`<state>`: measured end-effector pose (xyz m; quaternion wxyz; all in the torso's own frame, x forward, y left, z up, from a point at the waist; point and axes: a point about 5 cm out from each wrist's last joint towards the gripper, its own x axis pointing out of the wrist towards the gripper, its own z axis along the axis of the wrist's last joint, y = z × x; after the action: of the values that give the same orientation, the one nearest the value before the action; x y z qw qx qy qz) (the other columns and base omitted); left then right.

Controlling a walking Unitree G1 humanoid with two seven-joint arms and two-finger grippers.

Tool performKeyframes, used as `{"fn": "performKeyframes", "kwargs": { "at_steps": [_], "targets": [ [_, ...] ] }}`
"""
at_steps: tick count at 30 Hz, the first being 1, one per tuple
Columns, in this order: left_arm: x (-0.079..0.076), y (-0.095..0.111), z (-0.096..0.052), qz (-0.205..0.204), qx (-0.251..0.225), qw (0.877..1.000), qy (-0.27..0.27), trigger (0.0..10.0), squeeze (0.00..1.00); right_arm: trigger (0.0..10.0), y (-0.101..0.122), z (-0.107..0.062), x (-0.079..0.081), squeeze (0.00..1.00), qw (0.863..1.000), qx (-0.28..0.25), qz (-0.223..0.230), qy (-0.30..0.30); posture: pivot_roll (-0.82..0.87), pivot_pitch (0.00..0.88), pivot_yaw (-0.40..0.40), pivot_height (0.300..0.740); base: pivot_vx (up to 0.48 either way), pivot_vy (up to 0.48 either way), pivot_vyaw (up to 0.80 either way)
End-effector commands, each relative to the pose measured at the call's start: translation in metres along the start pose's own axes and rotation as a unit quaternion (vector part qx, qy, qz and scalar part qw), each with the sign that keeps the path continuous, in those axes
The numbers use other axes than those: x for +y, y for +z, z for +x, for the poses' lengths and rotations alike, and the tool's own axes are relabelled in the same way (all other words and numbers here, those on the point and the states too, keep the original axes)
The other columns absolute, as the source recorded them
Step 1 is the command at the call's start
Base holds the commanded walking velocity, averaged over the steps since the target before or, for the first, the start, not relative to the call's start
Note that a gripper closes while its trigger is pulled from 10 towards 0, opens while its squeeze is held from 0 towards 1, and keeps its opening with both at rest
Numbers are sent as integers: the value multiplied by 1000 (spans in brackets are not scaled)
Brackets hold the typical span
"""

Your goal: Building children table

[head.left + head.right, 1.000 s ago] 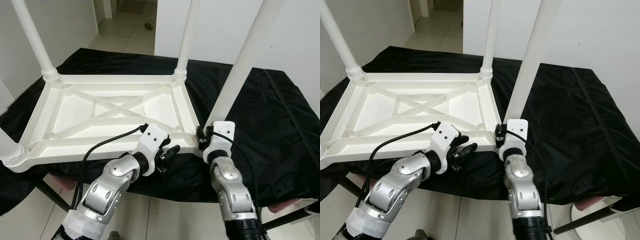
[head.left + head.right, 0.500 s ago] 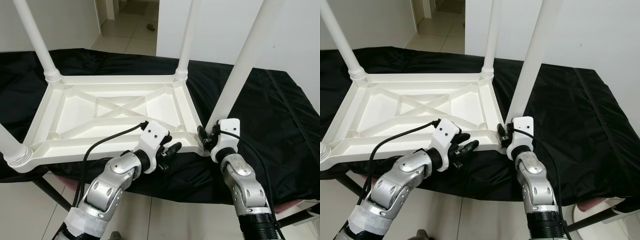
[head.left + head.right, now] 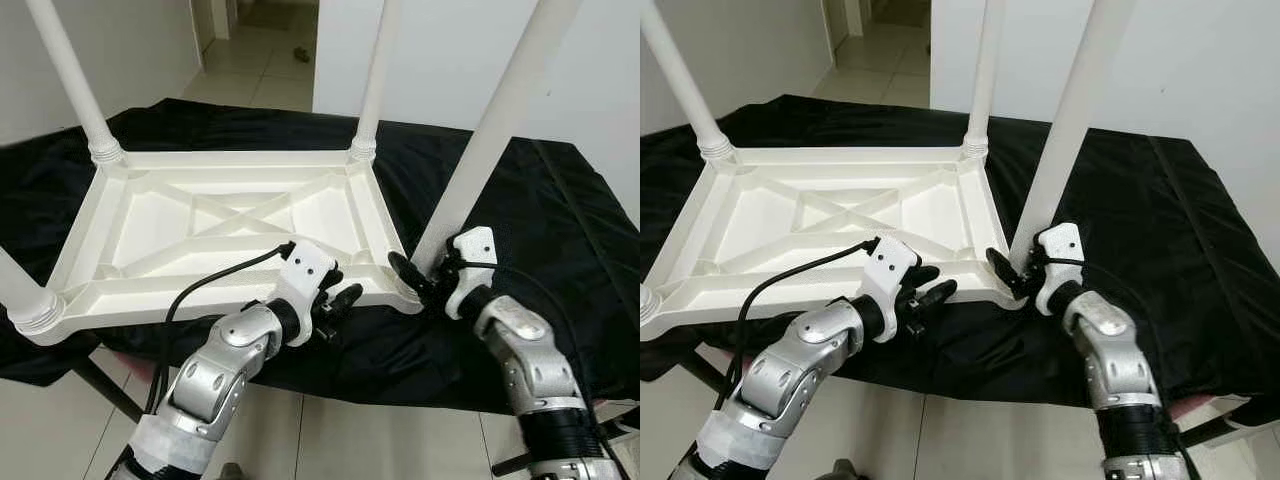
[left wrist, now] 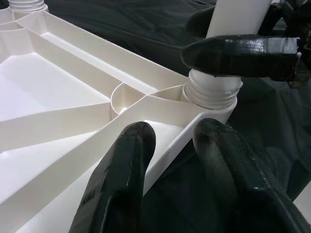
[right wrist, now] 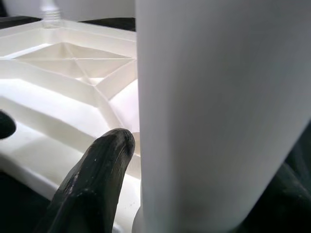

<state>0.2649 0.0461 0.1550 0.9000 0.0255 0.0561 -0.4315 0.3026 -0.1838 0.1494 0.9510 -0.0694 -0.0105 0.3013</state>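
Across the middle of the left eye view lies the upturned white table top (image 3: 230, 225) on a black-draped worktop (image 3: 560, 230), four legs standing up from its corners. At lower centre the left tool (image 3: 335, 300) straddles the near rim, fingers apart. At right of centre the right tool (image 3: 425, 275) sits at the foot of the near-right leg (image 3: 490, 140), one finger on each side of it.

Low in the left wrist view, both left fingers (image 4: 121, 179) bracket the rim beside the threaded socket (image 4: 211, 92).

Down the right wrist view runs the leg, one finger (image 5: 92, 184) touching it; whether the clamp is firm I cannot tell.

To seat the leg well, I would steady the rim with the left tool while turning the leg upright and square to its thread.
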Motion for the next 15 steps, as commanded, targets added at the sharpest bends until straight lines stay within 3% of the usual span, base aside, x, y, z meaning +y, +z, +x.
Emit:
{"fn": "performKeyframes", "kwargs": {
  "at_steps": [1,3,4,5,6,7,11,15],
  "targets": [
    [0,2,2,3,2,1000,-2,10000,0,10000,-7,3,2,0,999,15,-2,38,14,0,-18,740,0,0,0],
    [0,3,2,3,1,1000,-2,10000,0,10000,-9,3,0,0,998,20,-2,53,13,0,-17,740,0,0,0],
    [-1,3,3,3,1,1000,-3,10000,0,4078,-11,3,-2,0,998,23,-1,63,12,0,-15,740,0,0,0],
    [-1,3,3,4,1,1000,-3,10000,0,1804,-12,4,-3,0,997,25,2,70,12,0,-15,740,0,0,0],
    [-1,3,3,4,1,1000,-3,10000,0,1804,-12,4,-3,0,997,25,2,70,12,0,-15,740,0,0,0],
    [-1,3,3,5,0,1000,-4,10000,0,0,-13,4,-4,0,996,26,7,79,15,0,-16,740,0,0,0],
    [-2,3,4,8,0,1000,-6,10000,0,0,-17,5,-6,0,996,32,20,85,18,0,-18,740,0,0,0],
    [-3,4,4,9,-1,1000,-5,10000,0,0,-24,4,-6,0,998,41,21,51,20,0,-23,740,0,0,0]
  ]
}}
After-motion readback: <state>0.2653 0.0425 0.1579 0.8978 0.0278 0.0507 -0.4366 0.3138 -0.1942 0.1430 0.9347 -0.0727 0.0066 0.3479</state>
